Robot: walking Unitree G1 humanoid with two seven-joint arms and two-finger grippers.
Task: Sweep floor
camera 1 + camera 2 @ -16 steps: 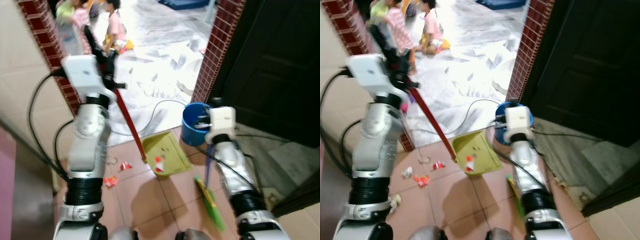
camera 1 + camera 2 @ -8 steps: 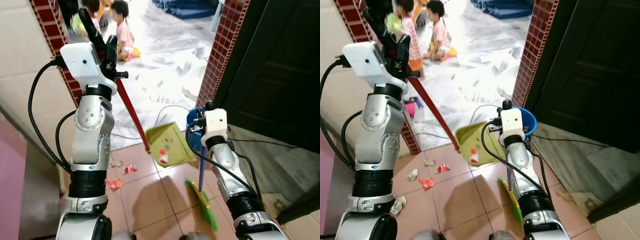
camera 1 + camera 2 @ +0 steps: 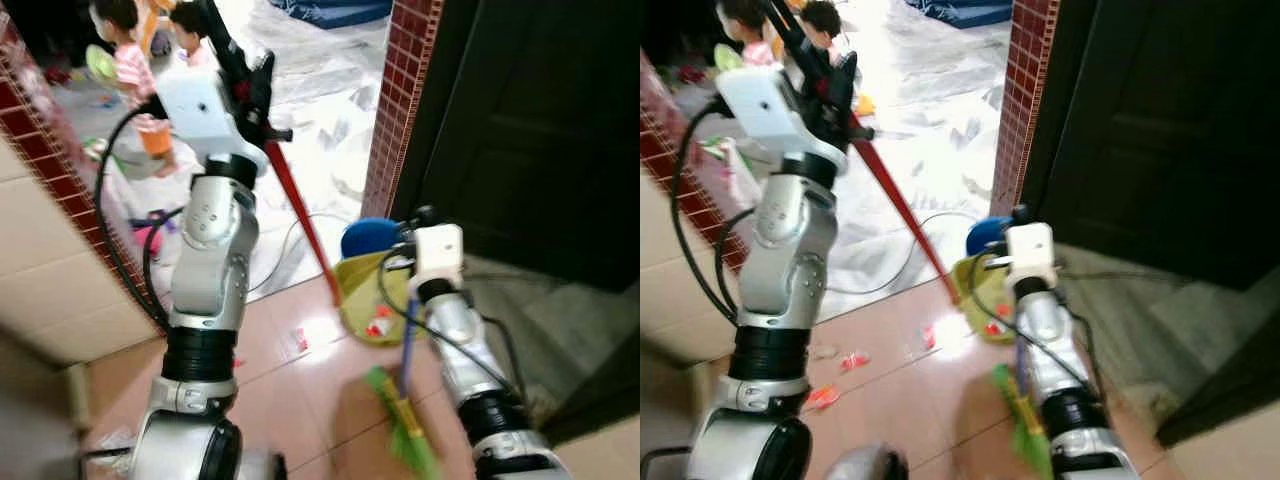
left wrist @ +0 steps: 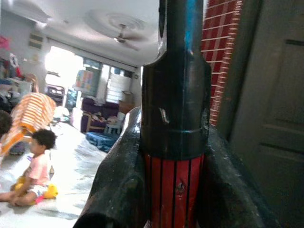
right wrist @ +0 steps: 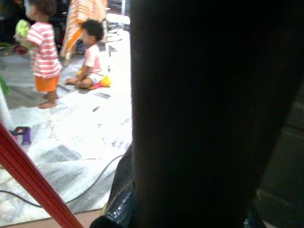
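- Your left claw (image 3: 262,88) is clenched round the red handle (image 3: 300,215) up at 11 o'clock, so the yellow-green dustpan (image 3: 372,310) tilts at the doorway, scraps inside, beside the blue bucket (image 3: 367,237).
- Your right claw (image 3: 408,248) grasps the broom shaft (image 3: 405,345); green bristles (image 3: 403,436) rest on the floor (image 3: 290,375) at 6 o'clock.
- The left wrist view shows the fingers (image 4: 121,175) hugging the handle; the right eye view shows loose wrappers (image 3: 855,359) at 8 o'clock.

A red brick pillar (image 3: 395,110) is set beside a dark door (image 3: 520,130). Terracotta floor tiles (image 3: 300,390) are met by pale marble flooring (image 3: 930,120). A ceiling fan (image 4: 118,28) and bright windows (image 4: 61,71) are seen beyond. 2 children (image 5: 66,52) are present.
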